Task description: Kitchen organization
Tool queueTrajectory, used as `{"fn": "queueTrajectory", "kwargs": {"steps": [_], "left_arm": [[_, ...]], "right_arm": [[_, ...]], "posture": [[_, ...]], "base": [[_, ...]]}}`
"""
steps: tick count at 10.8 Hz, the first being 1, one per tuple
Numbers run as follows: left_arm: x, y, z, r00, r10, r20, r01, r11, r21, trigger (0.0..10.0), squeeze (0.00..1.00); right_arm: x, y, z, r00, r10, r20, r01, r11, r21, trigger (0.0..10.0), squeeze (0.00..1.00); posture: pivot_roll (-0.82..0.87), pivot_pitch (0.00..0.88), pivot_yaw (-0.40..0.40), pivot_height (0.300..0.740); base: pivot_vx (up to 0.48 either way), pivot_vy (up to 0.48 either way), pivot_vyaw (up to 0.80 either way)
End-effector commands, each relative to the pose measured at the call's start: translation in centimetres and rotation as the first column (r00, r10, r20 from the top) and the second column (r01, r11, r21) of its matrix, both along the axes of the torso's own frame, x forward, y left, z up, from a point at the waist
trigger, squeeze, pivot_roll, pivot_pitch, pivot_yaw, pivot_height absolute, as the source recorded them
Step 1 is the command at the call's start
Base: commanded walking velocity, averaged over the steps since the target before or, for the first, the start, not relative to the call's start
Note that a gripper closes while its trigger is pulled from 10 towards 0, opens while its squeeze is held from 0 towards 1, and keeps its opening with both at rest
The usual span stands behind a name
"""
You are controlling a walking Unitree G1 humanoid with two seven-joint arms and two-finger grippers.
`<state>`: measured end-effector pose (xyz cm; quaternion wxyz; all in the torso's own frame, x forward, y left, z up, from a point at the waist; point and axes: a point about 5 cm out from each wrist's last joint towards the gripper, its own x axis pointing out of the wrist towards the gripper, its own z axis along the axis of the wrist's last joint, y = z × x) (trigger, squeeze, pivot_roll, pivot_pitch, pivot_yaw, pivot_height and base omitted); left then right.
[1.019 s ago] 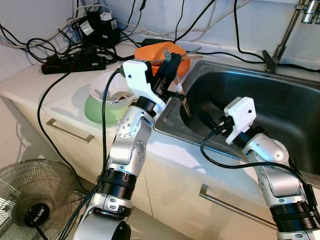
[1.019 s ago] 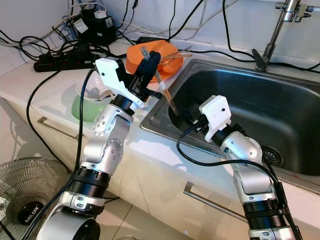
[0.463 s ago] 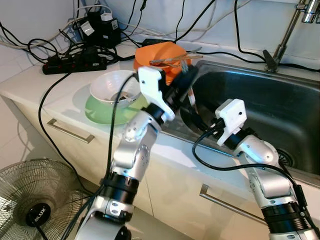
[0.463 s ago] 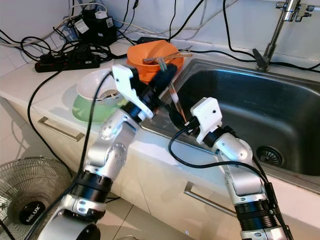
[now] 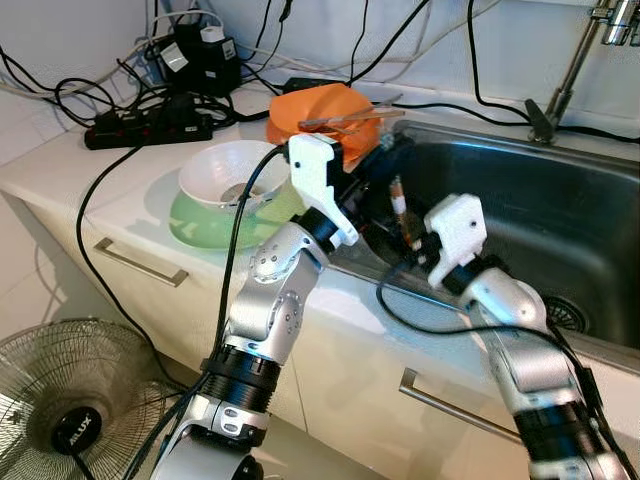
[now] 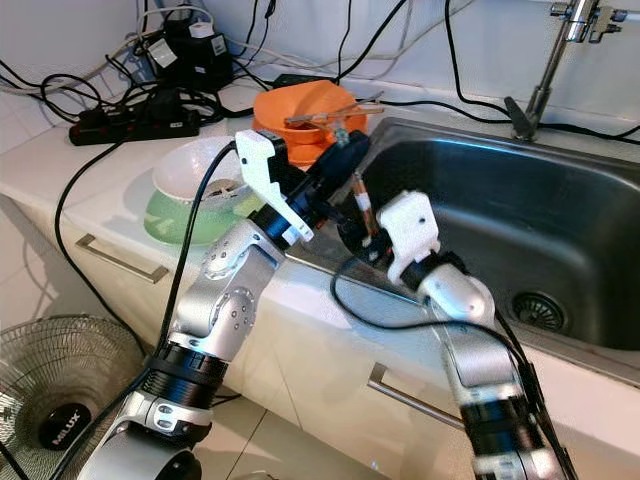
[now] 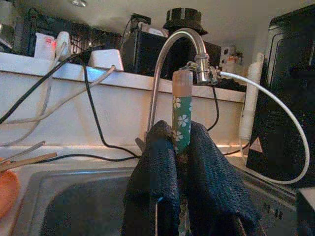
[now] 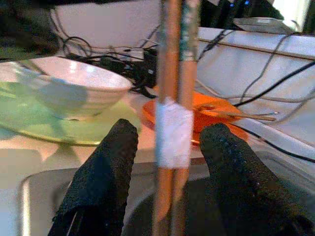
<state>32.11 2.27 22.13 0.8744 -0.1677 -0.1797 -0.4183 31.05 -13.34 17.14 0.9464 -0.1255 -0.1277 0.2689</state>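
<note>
On the far left of the white worktop (image 5: 120,190) lies a black power strip (image 5: 150,125) amid tangled cables. Next along, a white bowl (image 5: 232,172) sits on a green plate (image 5: 200,222), and behind them an orange bowl (image 5: 320,105) carries a pair of chopsticks (image 5: 345,118) laid across its rim, right at the corner of the steel sink (image 5: 530,215).

The left claw (image 5: 385,170) reaches over the sink's left edge. In the left wrist view its two black fingers (image 7: 157,162) are pressed together on a bundled pair of chopsticks (image 7: 181,115), whose patterned green end with a brown tip stands upright above the fingertips.

Just to the right, the right claw (image 8: 170,147) meets the same bundle (image 5: 402,205) over the sink's left part. The right wrist view shows its fingers (image 8: 106,167) spread apart on either side of the sticks, a white band wrapped around the pair lying between them; whether either finger touches the sticks cannot be told.

At the back right of the sink stands the tap (image 5: 570,65).
</note>
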Motion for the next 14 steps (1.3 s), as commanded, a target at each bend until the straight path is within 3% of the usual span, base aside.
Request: {"fn": "queueTrajectory", "kwargs": {"steps": [1, 2, 3, 4, 9, 10, 14], "left_arm": [[-0.21, -0.08, 0.11, 1.0, -0.012, 0.0, 0.012, 1.0, -0.007, 10.0, 0.0], [-0.2, -0.06, 0.11, 1.0, -0.012, 0.001, 0.012, 1.0, -0.004, 10.0, 0.0], [-0.22, -0.03, 0.11, 1.0, -0.012, 0.003, 0.012, 1.0, 0.001, 10.0, 0.0], [-0.18, 0.04, 0.1, 1.0, -0.006, 0.004, 0.006, 1.0, 0.005, 10.0, 0.0], [0.0, 0.14, -0.02, 1.0, 0.019, 0.015, -0.02, 0.999, 0.041, 10.0, 0.0], [0.02, 0.17, -0.09, 0.999, 0.027, 0.019, -0.028, 0.999, 0.047, 10.0, 1.0], [-0.07, -0.03, -0.31, 1.0, 0.018, 0.01, -0.018, 0.998, 0.059, 10.0, 1.0]], "right_arm": [[0.28, -0.19, 0.49, 0.999, -0.024, 0.028, 0.024, 1.0, 0.005, 10.0, 0.0], [0.45, -0.31, 0.52, 0.999, -0.042, 0.031, 0.042, 0.999, -0.002, 9.3, 0.0], [0.55, -0.37, 0.48, 0.998, -0.057, 0.037, 0.058, 0.998, -0.009, 0.6, 0.0], [0.6, -0.37, 0.47, 0.997, -0.059, 0.04, 0.06, 0.998, -0.009, 0.0, 0.0], [0.79, -0.28, 0.12, 0.997, -0.066, 0.038, 0.067, 0.998, -0.02, 0.0, 0.0], [0.8, -0.29, 0.1, 0.997, -0.067, 0.038, 0.068, 0.998, -0.02, 0.0, 0.0], [1.03, -0.66, 0.07, 0.994, -0.099, 0.042, 0.1, 0.995, -0.014, 0.0, 0.0]], "posture": [[0.02, 0.0, 0.111, 0.74], [0.02, 0.0, 0.109, 0.74], [0.02, 0.0, 0.109, 0.74], [0.02, 0.0, 0.11, 0.74], [0.03, 0.0, 0.11, 0.74], [0.02, 0.0, 0.11, 0.74], [0.02, 0.0, 0.11, 0.74]], "base": [[0.0, 0.0, 0.0], [0.0, 0.0, 0.0], [0.0, 0.0, 0.0], [0.0, 0.0, 0.0], [0.0, 0.0, 0.0], [0.0, 0.0, 0.0], [0.0, 0.0, 0.0]]}}
